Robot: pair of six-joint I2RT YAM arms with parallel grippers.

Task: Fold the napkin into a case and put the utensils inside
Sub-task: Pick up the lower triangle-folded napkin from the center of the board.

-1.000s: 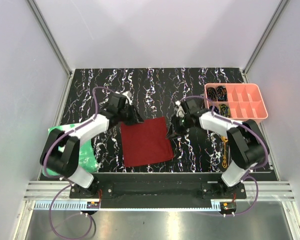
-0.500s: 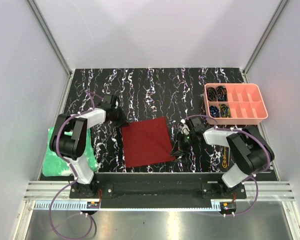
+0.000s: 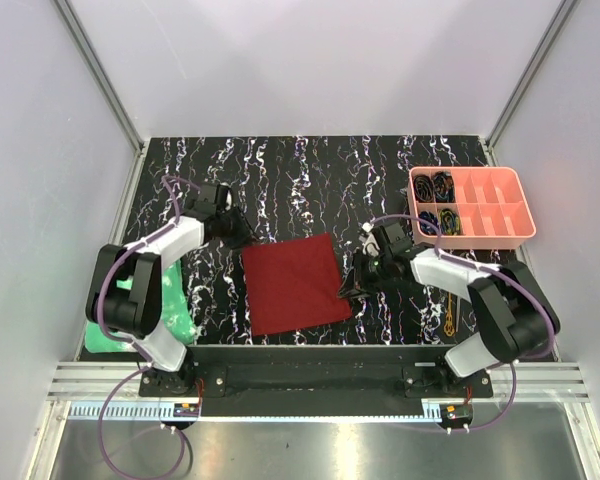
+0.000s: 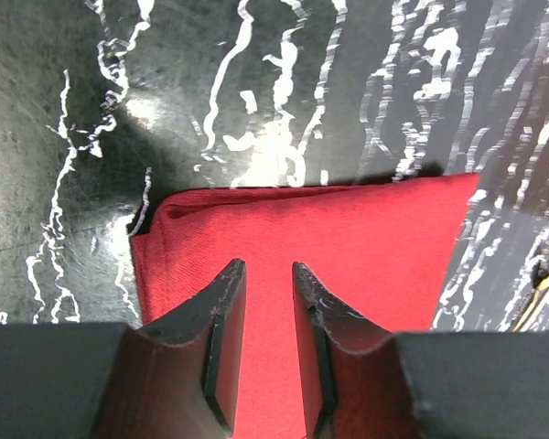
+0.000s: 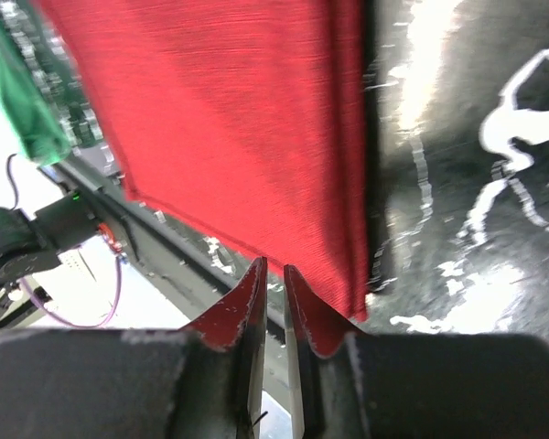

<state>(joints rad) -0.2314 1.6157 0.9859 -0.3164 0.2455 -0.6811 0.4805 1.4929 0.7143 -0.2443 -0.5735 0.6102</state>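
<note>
The dark red napkin lies flat on the black marbled table as a rough square, and a layered edge shows at its corner. My left gripper sits by the napkin's far left corner. Its jaws are open a finger's width over the cloth with nothing between them. My right gripper is at the napkin's right edge near its front corner. Those jaws stand a narrow slit apart and hold nothing, with the red cloth just beyond. Gold utensils lie at the right, partly behind the right arm.
A pink compartment tray with dark coiled items stands at the back right. A crinkled green sheet lies at the table's left front edge and also shows in the right wrist view. The table's front edge runs just below the napkin.
My left gripper has pulled back left off the napkin's far left corner. My right gripper has moved from the far right corner toward the front along the right edge. The napkin stays flat.
</note>
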